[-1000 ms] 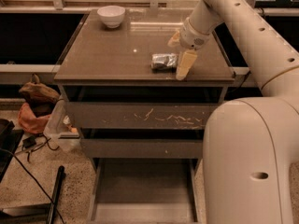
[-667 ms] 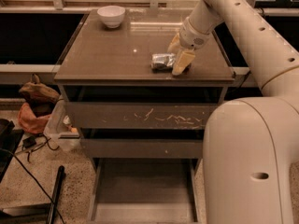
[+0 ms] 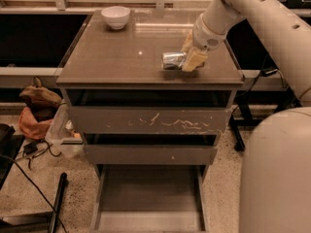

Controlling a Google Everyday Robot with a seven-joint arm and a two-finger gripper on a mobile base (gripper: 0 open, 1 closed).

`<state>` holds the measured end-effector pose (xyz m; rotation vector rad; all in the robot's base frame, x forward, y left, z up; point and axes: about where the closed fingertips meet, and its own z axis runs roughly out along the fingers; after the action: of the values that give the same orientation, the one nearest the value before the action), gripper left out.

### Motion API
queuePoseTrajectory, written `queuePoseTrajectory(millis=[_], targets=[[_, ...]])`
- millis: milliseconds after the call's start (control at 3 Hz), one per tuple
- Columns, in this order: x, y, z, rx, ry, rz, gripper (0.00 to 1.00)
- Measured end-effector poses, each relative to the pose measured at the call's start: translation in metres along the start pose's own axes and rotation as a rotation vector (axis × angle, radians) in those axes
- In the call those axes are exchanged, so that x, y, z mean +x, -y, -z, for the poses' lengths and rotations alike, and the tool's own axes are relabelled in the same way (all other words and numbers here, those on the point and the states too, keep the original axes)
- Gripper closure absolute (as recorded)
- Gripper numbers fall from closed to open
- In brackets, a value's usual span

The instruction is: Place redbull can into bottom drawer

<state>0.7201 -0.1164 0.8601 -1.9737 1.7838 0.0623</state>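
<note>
The redbull can [image 3: 172,60] is held on its side just above the cabinet top [image 3: 121,57], near the front right. My gripper [image 3: 191,52] is down at the can's right end, holding it, with the white arm [image 3: 252,8] reaching in from the upper right. The bottom drawer [image 3: 150,193] is pulled out below, and its flat floor holds nothing. The can is slightly off the top.
A white bowl [image 3: 115,16] stands at the back left of the cabinet top. The top drawer with the white-scratched front [image 3: 150,120] and the middle drawer [image 3: 150,154] are pushed in. Bags and cables [image 3: 36,110] lie on the floor at the left. The robot's white base [image 3: 277,178] fills the lower right.
The gripper has shifted slightly back and in onto the can's right end. The can has barely moved.
</note>
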Motion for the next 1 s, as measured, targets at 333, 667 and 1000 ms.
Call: queuePoseTrajectory(millis=[333,667,1000], targets=[[-0.012,-0.020,0.045,0.127,0.038,-0.051,1.00],[0.003,-0.062,0.020,0.108,0.051,-0.089,1.00],[0.008,-0.079,0.001,0.064,0.040,-0.093,1.00]])
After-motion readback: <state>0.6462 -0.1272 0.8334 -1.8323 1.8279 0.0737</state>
